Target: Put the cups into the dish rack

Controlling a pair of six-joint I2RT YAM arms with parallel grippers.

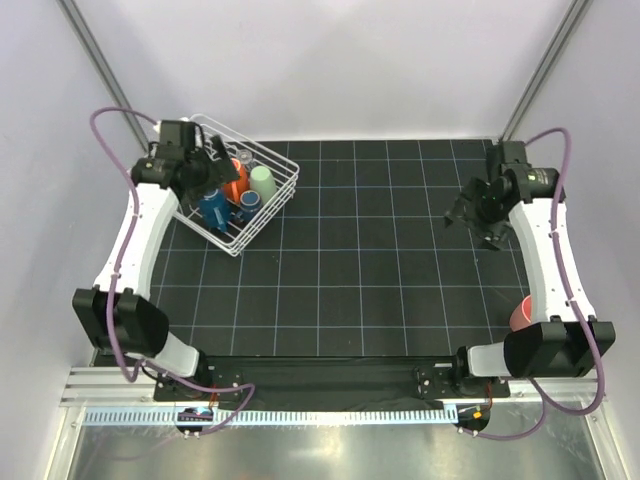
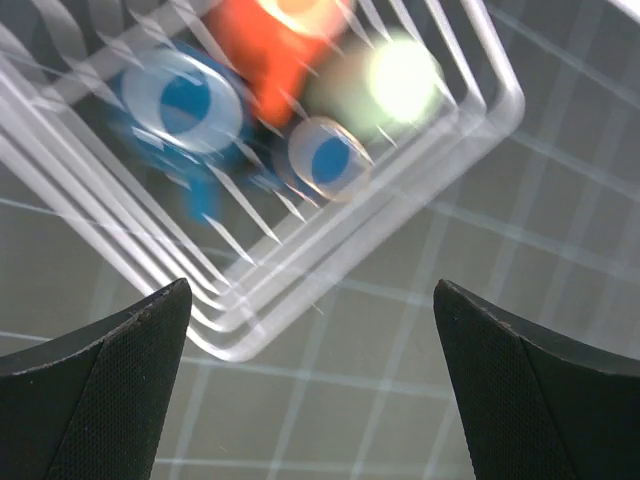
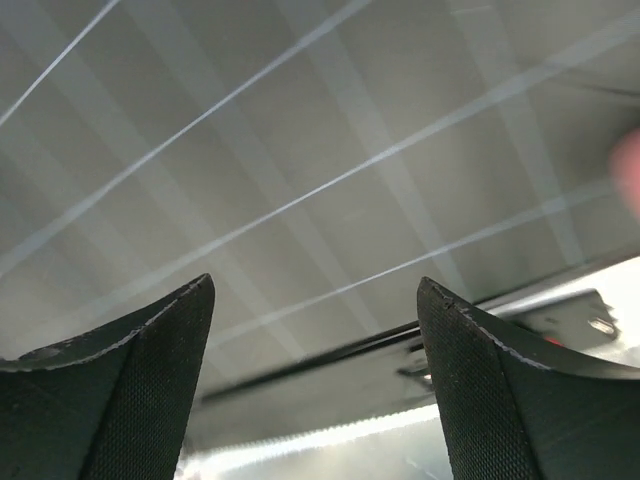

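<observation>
- Cups already in the dish rack (image 1: 283, 192), at the far left of the desk (image 1: 380, 290): an orange cup (image 1: 237, 178), a pale green cup (image 1: 263, 183) and a dark blue mug (image 1: 212, 208). A further round one sits beside them, but the blur hides what it is.
- One pink cup (image 1: 519, 311) is outside the rack, at the near right of the desk, close against the right arm's base. The arm's lower link covers part of it, so I cannot tell whether it is upright or on its side.
- The right end effector (image 1: 465, 212) hangs over bare desk with its jaws wide and nothing between them. In the right wrist view only a pink blur shows at the frame's edge.
- The pink cup lies from it back toward the near edge and a little to the robot's right, well apart.
- The left end effector (image 1: 212, 162) hovers over the rack, jaws spread wide and empty, far across the desk from the pink cup.
- Judgement: the right arm is plainly the nearer, so the pick looks like its job. It would need to fold back toward its own base, which is a cramped reach.
</observation>
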